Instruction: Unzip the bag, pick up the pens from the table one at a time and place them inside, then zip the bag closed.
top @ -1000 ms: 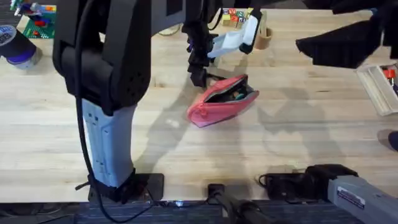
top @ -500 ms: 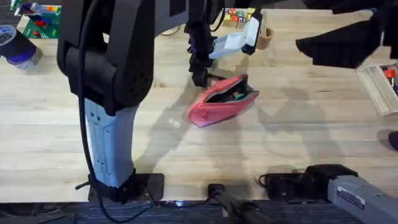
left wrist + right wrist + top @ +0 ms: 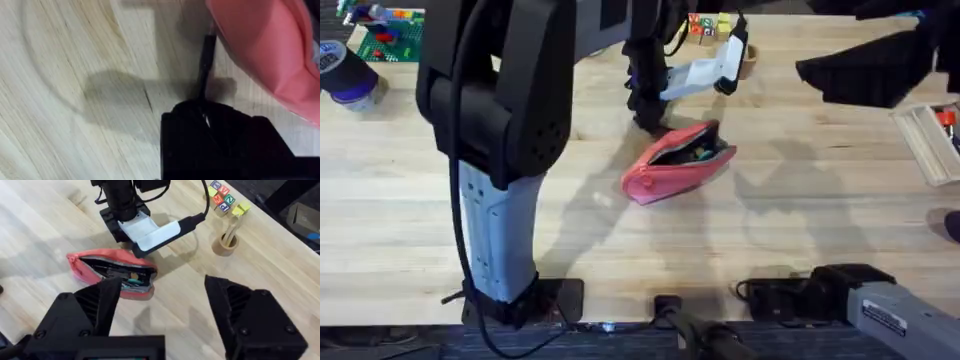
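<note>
**Bag open, 1 pen in hand**

While the bag (image 3: pixel 678 160) lay unzipped mid-frame on the desk (image 3: pixel 800 240), items showing inside, the left gripper (image 3: pixel 205 117) pinched a pen (image 3: pixel 206 62) just beside it; the right gripper (image 3: pixel 160 315) hung above, fingers spread. Zipping remained.

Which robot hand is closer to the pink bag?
The left hand is, right at the far edge of the pink bag. The right hand hovers open, high above it.

Soft pink cloth on the bag (image 3: pixel 675 165), matt, creased, dark zipper edge gaping. Pale wooden table (image 3: pixel 800 230), smooth, plank grain plain to see, faint sheen. Thin black pen (image 3: pixel 205 62), smooth. Left gripper (image 3: pixel 205 120) in matt black plastic, right gripper (image 3: pixel 162 312) likewise.
</note>
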Robot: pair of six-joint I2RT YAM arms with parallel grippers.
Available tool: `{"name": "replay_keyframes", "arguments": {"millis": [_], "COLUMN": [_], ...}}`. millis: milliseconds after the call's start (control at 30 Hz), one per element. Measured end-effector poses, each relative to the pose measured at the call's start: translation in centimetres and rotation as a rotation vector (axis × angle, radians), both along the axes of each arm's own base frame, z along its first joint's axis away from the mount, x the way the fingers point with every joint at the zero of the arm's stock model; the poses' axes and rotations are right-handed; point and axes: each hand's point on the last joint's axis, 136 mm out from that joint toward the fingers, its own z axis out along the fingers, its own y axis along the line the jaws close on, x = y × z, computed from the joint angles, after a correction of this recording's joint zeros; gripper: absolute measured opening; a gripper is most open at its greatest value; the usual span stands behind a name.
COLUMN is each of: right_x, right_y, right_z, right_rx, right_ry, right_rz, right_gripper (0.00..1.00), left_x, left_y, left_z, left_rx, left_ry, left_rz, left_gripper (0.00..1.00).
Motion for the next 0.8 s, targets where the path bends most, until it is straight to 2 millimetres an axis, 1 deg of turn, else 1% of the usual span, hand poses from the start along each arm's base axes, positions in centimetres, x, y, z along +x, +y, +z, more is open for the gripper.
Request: {"name": "replay_keyframes", "arguments": {"millis": [333,567,700,733,800], "right_x": [0.0,0.0,0.0,0.0,0.0], "right_y": [0.0,0.0,0.0,0.0,0.0], "right_z": [0.0,0.0,0.0,0.0,0.0], "right_rx": [0.0,0.0,0.0,0.0,0.0], "right_ry": [0.0,0.0,0.0,0.0,0.0], "right_rz": [0.0,0.0,0.0,0.0,0.0], "right_gripper": [0.996,0.996,0.996,0.996,0.995], "left_x": [0.1,1.5,1.4,1.2,1.1], "left_y": [-0.3,-0.8,-0.6,-0.4,-0.3], "left_z": [0.2,0.5,1.5,2.7,3.2], "left_rx": [-0.012,0.0,0.023,0.033,0.034], "left_ry": [0.013,0.012,0.031,0.043,0.045], "left_rz": [0.028,0.035,0.036,0.037,0.036], "left_gripper": [0.05,0.041,0.039,0.038,0.038]}}
